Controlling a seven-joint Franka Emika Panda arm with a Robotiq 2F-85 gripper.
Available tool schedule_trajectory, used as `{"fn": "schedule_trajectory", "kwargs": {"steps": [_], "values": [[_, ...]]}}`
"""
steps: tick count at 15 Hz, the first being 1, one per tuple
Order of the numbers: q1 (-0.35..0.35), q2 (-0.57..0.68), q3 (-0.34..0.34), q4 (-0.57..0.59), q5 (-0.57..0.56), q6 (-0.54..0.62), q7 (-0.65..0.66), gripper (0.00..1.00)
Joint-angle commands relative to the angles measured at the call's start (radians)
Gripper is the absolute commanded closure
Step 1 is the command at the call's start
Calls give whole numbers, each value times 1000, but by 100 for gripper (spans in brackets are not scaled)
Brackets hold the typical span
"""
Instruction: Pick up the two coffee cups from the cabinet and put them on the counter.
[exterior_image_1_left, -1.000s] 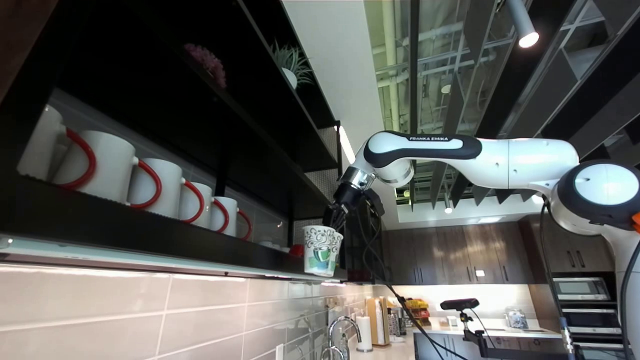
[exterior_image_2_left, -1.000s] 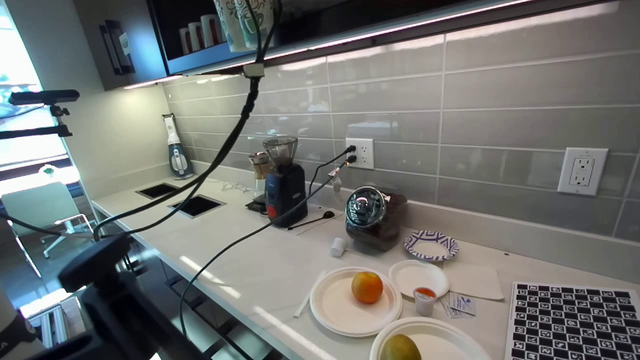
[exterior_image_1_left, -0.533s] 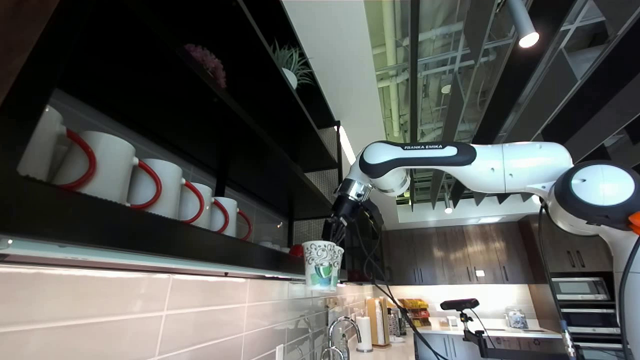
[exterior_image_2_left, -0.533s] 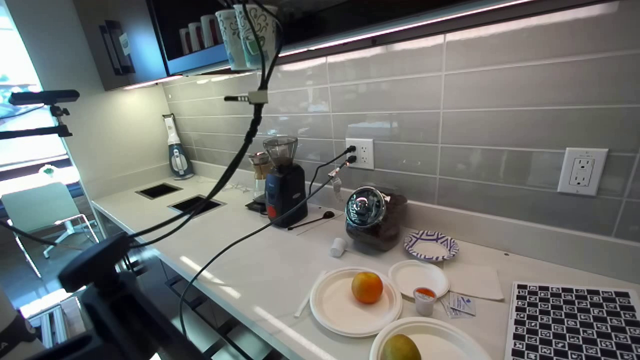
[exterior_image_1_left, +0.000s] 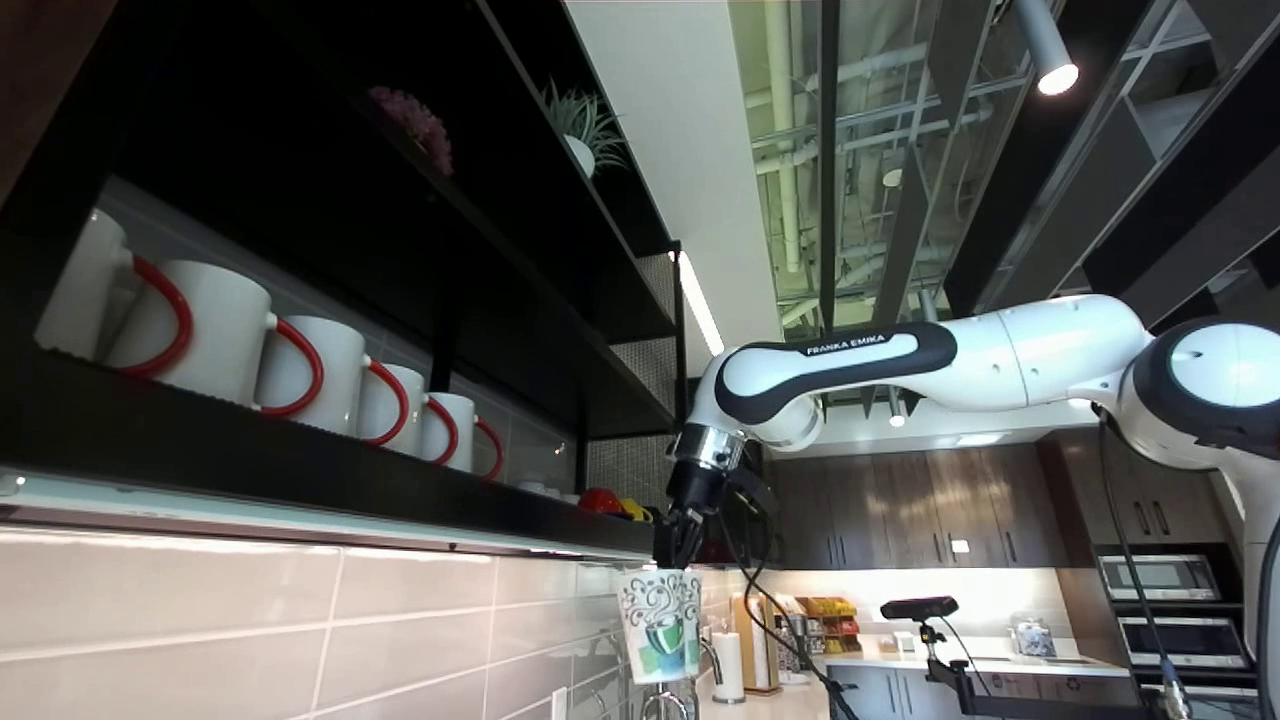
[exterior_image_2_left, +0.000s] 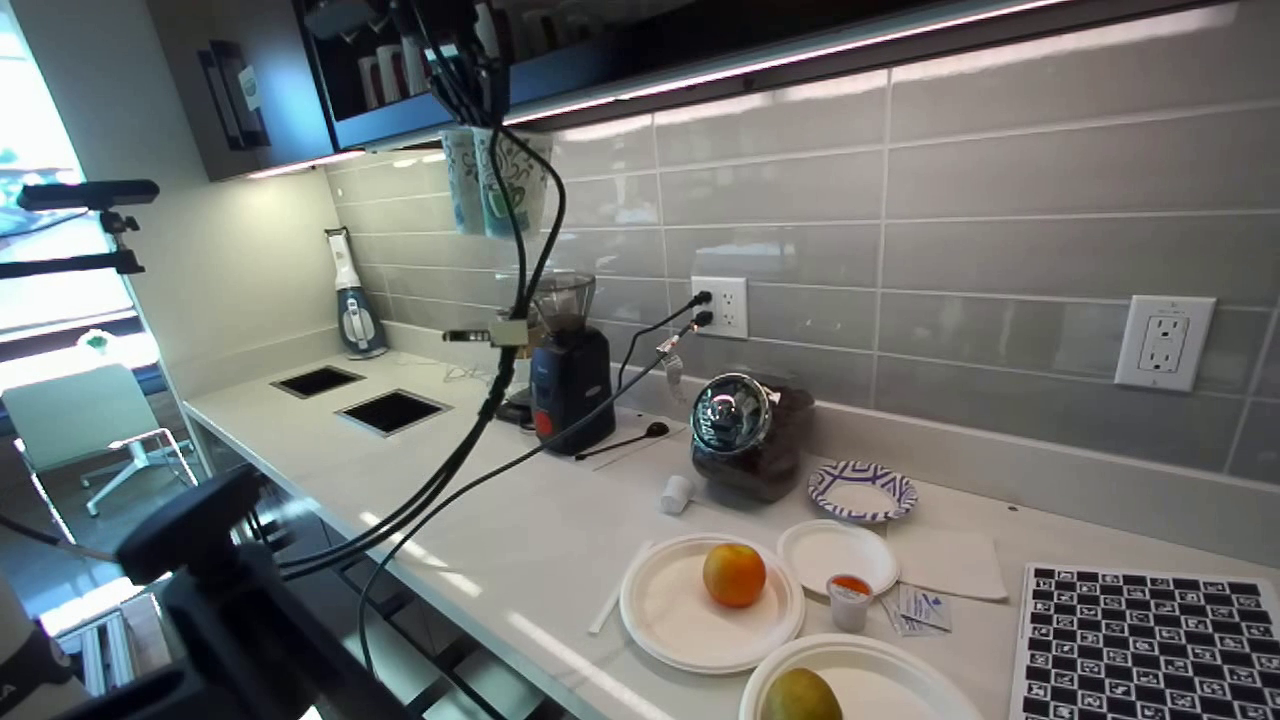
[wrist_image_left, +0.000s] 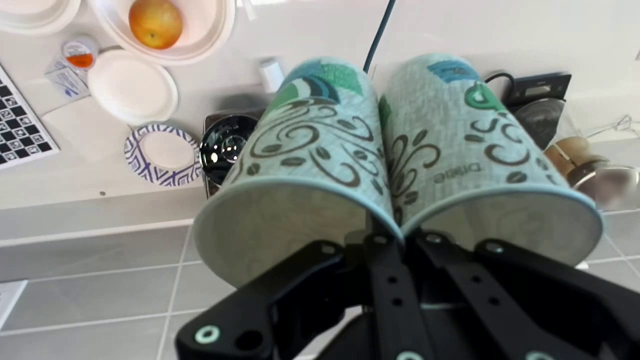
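Note:
Two paper coffee cups with brown swirls and a green mark hang side by side from my gripper (wrist_image_left: 400, 237). In the wrist view the left cup (wrist_image_left: 307, 142) and the right cup (wrist_image_left: 460, 142) touch at their rims. One finger reaches into each cup, and the adjoining walls are pinched between the fingers. In an exterior view the gripper (exterior_image_1_left: 680, 540) holds the near cup (exterior_image_1_left: 655, 625) and the partly covered far cup (exterior_image_1_left: 692, 620) upright below the dark cabinet's lower shelf (exterior_image_1_left: 300, 470). In an exterior view the cups (exterior_image_2_left: 515, 185) are high above the white counter (exterior_image_2_left: 590, 530).
White mugs with red handles (exterior_image_1_left: 215, 330) stand on the shelf. On the counter are a grinder (exterior_image_2_left: 572, 380), a dark jar (exterior_image_2_left: 760, 440), a plate with an orange fruit (exterior_image_2_left: 690, 650), a small white cup (exterior_image_2_left: 676, 494) and a checkered board (exterior_image_2_left: 1150, 640). Cables (exterior_image_2_left: 490, 400) hang from the arm.
My gripper and both cups have moved down, from the height of the lower shelf to below it. The cables hang lower. The cups are still held.

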Motion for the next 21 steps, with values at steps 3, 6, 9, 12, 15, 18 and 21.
{"fn": "schedule_trajectory", "kwargs": {"steps": [3,6,9,12,15,18,21], "values": [[6,-5,1,-203,-28,154,-71,99],[8,31,-12,-273,-17,261,-133,99],[5,77,-22,-309,-16,348,-176,99],[12,122,-32,-318,20,385,-217,99],[9,126,-25,-310,40,359,-216,94],[15,131,-27,-308,58,359,-232,94],[8,175,-21,-289,36,376,-182,99]]}}
